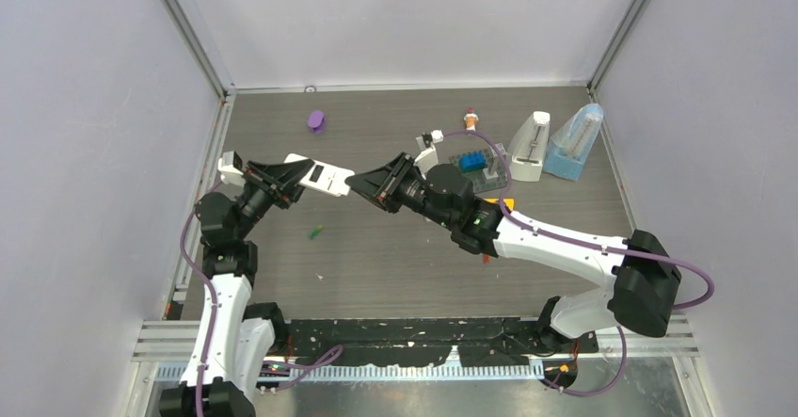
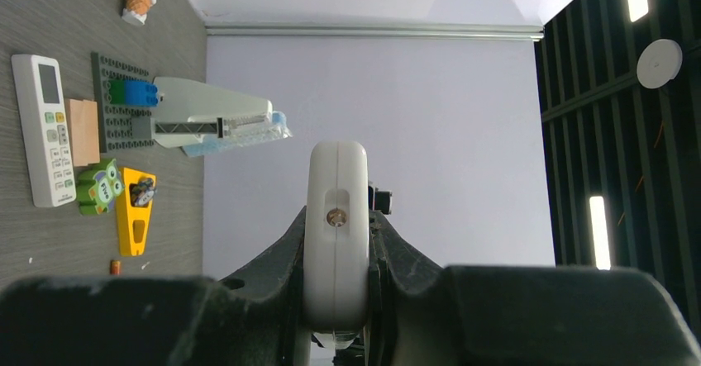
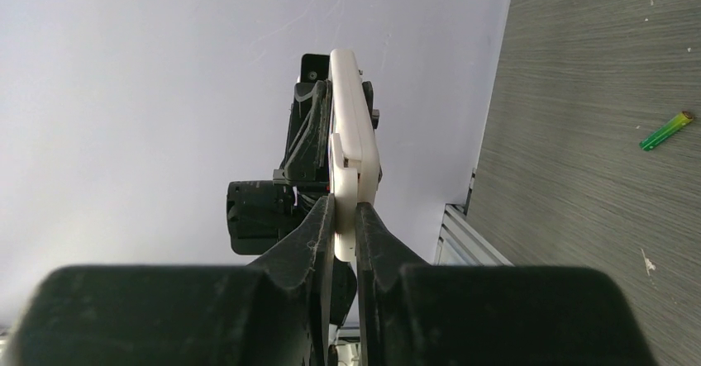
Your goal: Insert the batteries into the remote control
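1. The left hand (image 2: 337, 254) is clenched on the white remote (image 1: 320, 178), holding it up off the counter (image 1: 395, 266).
2. The right hand (image 3: 345, 225) grasps the remote's other end.
3. A green battery (image 1: 315, 232) lies on the counter just below them.

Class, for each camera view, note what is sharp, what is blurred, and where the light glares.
Top external: even, soft light, faint shadows, all sharp. Left wrist: near jaws dark and blurred, remote sharp, ceiling lights glare. Right wrist: jaws blurred, green battery and table grain crisp.
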Tool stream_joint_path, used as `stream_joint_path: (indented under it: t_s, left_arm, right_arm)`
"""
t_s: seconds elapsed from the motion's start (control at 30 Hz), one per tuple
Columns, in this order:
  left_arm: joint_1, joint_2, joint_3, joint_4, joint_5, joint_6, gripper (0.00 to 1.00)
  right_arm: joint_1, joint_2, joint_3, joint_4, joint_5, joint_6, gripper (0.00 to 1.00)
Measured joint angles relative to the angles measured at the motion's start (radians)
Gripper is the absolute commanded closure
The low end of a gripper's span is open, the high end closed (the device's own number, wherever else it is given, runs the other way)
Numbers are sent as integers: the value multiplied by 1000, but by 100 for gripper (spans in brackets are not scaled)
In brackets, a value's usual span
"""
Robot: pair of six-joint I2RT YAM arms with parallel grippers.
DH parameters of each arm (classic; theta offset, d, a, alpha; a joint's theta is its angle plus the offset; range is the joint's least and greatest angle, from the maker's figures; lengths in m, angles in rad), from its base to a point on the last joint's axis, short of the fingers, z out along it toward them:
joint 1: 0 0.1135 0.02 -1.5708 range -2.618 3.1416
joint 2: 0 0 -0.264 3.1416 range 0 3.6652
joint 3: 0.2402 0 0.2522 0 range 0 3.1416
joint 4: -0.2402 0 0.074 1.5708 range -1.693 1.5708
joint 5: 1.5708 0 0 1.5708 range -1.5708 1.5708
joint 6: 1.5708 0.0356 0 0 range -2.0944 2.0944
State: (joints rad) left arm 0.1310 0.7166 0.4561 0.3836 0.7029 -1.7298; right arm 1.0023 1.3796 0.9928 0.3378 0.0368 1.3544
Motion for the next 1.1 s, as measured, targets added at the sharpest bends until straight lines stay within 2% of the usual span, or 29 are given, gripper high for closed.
stream_joint_path:
  t_s: [0.27,0.63,1.1]
  left_arm:
    - [-19,-16,0,-3,-33,2,100]
    - [-27,-29,6,-7,-48,3,100]
    - [-42,-30,40,64,-46,6,100]
  right_arm:
    - [16,-17,-45,69,43,2,95]
    - [19,-33,-151,270,50,-19,95]
    - [18,-29,-169,409,19,-61,95]
